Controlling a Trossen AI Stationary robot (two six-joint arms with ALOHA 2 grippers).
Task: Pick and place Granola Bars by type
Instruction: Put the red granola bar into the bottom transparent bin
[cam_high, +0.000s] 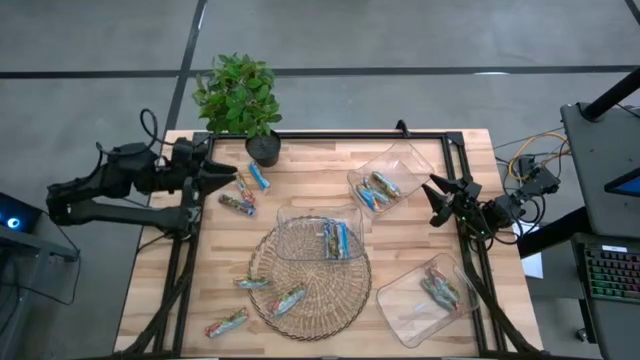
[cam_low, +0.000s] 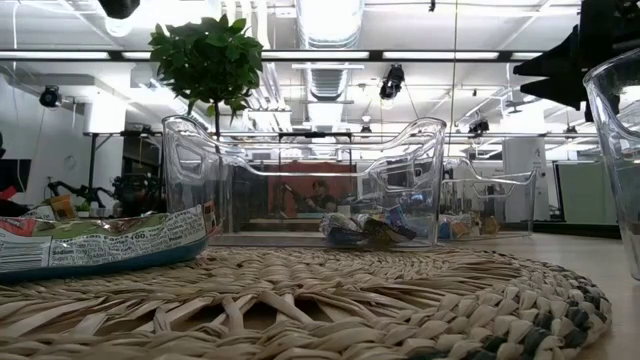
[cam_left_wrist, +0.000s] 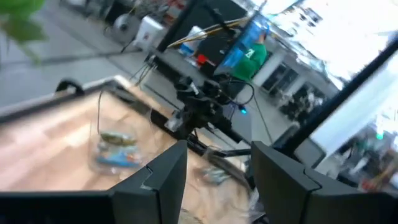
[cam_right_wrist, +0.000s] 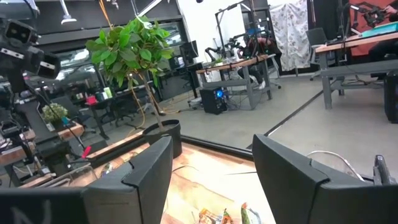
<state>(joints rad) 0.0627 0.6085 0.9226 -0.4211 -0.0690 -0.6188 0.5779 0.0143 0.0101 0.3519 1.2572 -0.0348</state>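
Above the desk (cam_high: 300, 180) both claws, left (cam_high: 228, 172) and right (cam_high: 432, 190), hang open and empty, so we risk mis-sorting look-alike bars (cam_high: 244, 192) by wrapper glare.

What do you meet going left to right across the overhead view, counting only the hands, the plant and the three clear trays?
Left hand → potted plant → middle tray on the wicker mat → far tray → right hand. The near-right tray spans the same stretch as the far tray and right hand, so its place is unclear.
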